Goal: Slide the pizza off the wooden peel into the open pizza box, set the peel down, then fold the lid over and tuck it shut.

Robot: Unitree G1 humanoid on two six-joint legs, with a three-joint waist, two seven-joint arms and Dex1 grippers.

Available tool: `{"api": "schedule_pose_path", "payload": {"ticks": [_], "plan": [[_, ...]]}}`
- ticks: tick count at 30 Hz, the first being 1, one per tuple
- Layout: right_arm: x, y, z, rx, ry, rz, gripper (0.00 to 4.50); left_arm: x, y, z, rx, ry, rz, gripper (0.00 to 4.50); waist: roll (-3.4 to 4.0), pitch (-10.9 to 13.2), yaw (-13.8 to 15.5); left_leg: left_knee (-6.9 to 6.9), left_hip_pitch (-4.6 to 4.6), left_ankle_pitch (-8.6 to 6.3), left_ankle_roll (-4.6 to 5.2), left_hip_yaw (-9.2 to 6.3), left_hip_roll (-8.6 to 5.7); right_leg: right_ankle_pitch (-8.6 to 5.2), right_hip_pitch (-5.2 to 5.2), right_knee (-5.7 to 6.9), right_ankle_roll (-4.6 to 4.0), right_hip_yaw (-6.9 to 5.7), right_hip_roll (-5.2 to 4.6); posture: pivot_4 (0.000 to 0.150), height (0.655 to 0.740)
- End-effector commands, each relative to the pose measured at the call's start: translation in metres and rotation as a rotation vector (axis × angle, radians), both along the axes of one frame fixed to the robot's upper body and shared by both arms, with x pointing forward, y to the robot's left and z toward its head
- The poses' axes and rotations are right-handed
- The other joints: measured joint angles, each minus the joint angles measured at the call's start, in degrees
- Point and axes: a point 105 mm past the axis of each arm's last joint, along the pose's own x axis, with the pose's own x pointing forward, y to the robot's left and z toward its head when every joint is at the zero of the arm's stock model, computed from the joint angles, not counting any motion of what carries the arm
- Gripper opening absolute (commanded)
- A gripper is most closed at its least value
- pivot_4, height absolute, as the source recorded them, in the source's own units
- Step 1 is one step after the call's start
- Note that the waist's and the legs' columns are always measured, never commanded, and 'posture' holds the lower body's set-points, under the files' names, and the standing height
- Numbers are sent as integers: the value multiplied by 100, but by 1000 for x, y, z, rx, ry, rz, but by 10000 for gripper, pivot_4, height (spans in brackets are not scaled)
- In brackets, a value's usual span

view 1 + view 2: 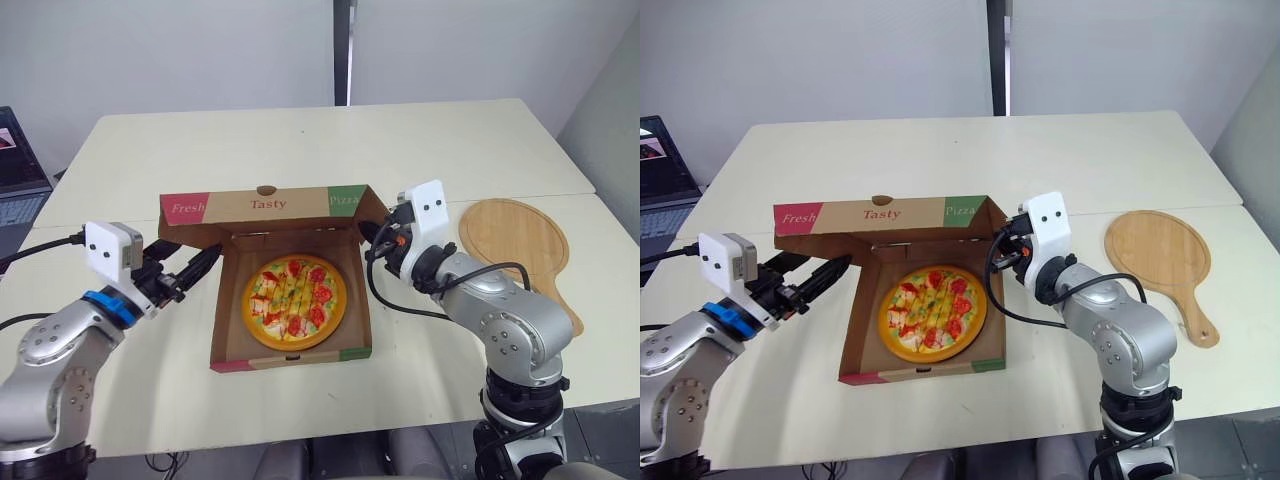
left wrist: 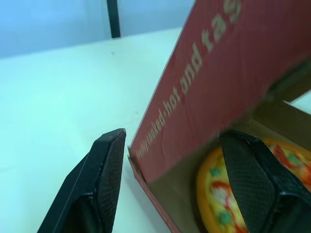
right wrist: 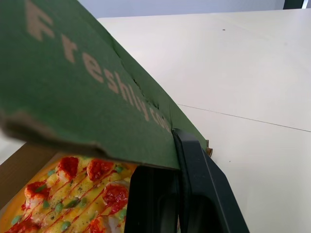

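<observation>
Head views
Pizza box: open at the table's centre, lying flat.
Pizza: inside the box, flat on its floor.
Lid: raised at the box's 12 o'clock edge, printed face toward the camera.
Peel: flat on the table at 3 o'clock from the box, well apart from it, handle toward 5 o'clock.
Left gripper: at 9 o'clock from the box, by the lid's left end.
Right gripper: at 2 o'clock from the pizza, against the lid's right corner.
Laptop: at 10 o'clock, off the table's edge.

Left wrist view
Fingers: spread wide, holding nothing, one on each side of the red side flap.
Pizza: seen under that flap, within the box.

Right wrist view
Green side flap: lies across the right gripper's tip.
Grip: cannot be told, since the flap hides the tip.
Pizza: below the flap, in the box.
</observation>
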Motion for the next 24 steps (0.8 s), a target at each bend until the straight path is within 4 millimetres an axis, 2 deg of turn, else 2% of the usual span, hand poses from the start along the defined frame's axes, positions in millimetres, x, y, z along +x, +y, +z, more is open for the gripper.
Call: {"api": "schedule_pose_path", "payload": {"ticks": [1,7,8,24], "plan": [[-6,10,11,20,-47,51,0,0,-1,8,23,-66,23,22064,0,0,-5,0,0,0,0,-1,0,0,-1,0,0,0,0,1500,7400],[-6,11,16,30,-49,57,0,-5,-7,4,21,-52,8,2415,0,0,-3,0,-1,0,1,-1,0,0,-1,0,0,0,0,1500,7400],[-7,12,17,35,-43,65,0,-4,-8,3,20,-52,5,199,0,0,1,0,-2,0,1,-2,0,0,-1,0,0,-1,0,1500,7400],[-16,30,21,164,99,109,0,-2,-19,2,9,-45,-37,199,0,0,-8,-1,0,0,1,-3,0,0,-1,1,0,-2,0,1500,7400]]}}
